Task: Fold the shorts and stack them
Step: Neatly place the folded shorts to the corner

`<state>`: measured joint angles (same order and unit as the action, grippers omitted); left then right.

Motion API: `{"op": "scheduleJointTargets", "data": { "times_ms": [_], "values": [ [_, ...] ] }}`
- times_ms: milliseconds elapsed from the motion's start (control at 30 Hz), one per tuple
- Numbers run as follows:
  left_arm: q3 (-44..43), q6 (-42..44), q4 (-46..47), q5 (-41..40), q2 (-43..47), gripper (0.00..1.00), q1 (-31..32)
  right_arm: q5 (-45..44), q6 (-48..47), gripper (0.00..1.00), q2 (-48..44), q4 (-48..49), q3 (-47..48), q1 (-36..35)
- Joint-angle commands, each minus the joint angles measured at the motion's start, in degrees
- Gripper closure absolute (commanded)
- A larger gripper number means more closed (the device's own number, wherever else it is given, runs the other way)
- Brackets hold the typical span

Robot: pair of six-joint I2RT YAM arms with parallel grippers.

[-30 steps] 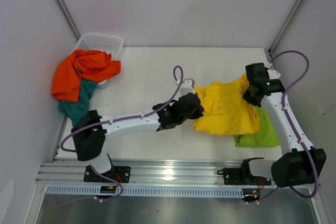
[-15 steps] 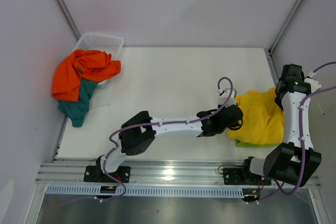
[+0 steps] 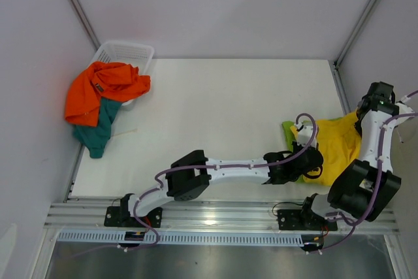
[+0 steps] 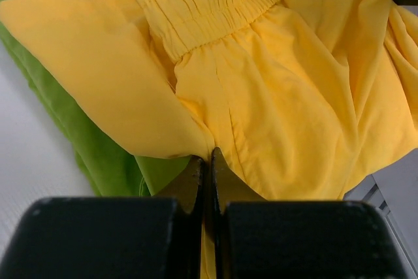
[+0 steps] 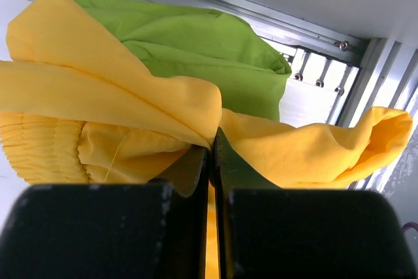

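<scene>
While left hand (image 4: 208,156) and right hand (image 5: 210,145) pinch shut on soft yellow cloth shorts (image 4: 294,96), overhead frame's lower right, stacking onto lime-green cloth shorts (image 5: 196,37) seems underway; next: lay flat, release.

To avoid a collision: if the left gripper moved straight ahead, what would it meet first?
The yellow shorts, which the left gripper pinches; more of that cloth seems to lie ahead.

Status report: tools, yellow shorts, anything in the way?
Both shut on yellow shorts: left tool, right tool. Yellow lying over lime green shorts, far right. Nothing in the way.
</scene>
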<state>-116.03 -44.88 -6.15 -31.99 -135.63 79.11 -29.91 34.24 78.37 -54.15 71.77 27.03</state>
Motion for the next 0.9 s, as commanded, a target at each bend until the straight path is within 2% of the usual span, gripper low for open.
{"op": "scheduleJointTargets", "data": {
  "times_ms": [0, 133, 233, 300, 500, 633, 667, 700, 733, 767, 800, 833, 867],
  "values": [
    [-3.33, 0.59, 2.46, -1.06, -0.25, 1.0, -0.19, -0.32, 0.83, 1.0, 1.78, 3.26, 1.36, 1.01],
    [-3.5, -1.43, 0.71, -1.06, -0.33, 1.0, -0.97, 5.46, -1.19, 1.0, 2.58, 9.57, -2.77, 2.94],
    [-3.33, -2.31, 0.09, -0.8, -0.25, 1.0, -2.29, 8.11, -0.75, 1.0, 4.86, 10.11, -2.6, 4.26],
    [-3.15, -3.63, 0.79, 3.06, -0.68, 1.0, -3.52, 8.38, -0.67, 1.0, 5.56, 11.61, -2.68, 4.44],
    [-2.45, -6.53, 1.4, 7.29, -1.65, 1.0, -5.37, 13.47, -0.66, 1.0, 9.16, 14.5, -2.6, 5.32],
    [-1.05, -7.76, 2.01, 8.86, -1.22, 1.0, -5.46, 11.11, 0.21, 1.0, 12.15, 14.43, -1.63, 4.18],
    [-0.26, -8.29, 2.8, 9.74, -1.21, 1.0, -5.46, 9.62, 0.21, 0.97, 13.03, 14.25, -0.93, 4.09],
    [-0.16, -8.38, 3.33, 10.27, -1.21, 1.0, -5.46, 8.83, 0.74, 0.86, 13.39, 12.86, -0.49, 3.91],
    [-0.08, -8.55, 4.04, 11.67, -1.39, 0.97, -5.46, 8.21, 0.74, 0.79, 13.48, 12.67, -0.14, 3.91],
    [-0.16, -8.21, 4.74, 12.73, -1.91, 0.84, -5.46, 8.03, 0.74, 0.76, 13.13, 12.58, 0.12, 3.82],
    [-0.16, -7.68, 5.53, 14.31, -2.18, 0.8, -5.55, 8.37, 0.74, 0.76, 12.87, 12.75, 0.04, 3.91],
    [-0.16, -6.72, 5.89, 15.45, -2.35, 0.58, -5.46, 8.38, 0.65, 0.75, 12.43, 12.93, 0.04, 3.91],
    [-0.08, -6.88, 5.8, 15.73, -2.36, 0.43, -5.37, 7.51, 0.65, 0.74, 11.81, 12.84, 0.39, 3.82]
  ]
}}
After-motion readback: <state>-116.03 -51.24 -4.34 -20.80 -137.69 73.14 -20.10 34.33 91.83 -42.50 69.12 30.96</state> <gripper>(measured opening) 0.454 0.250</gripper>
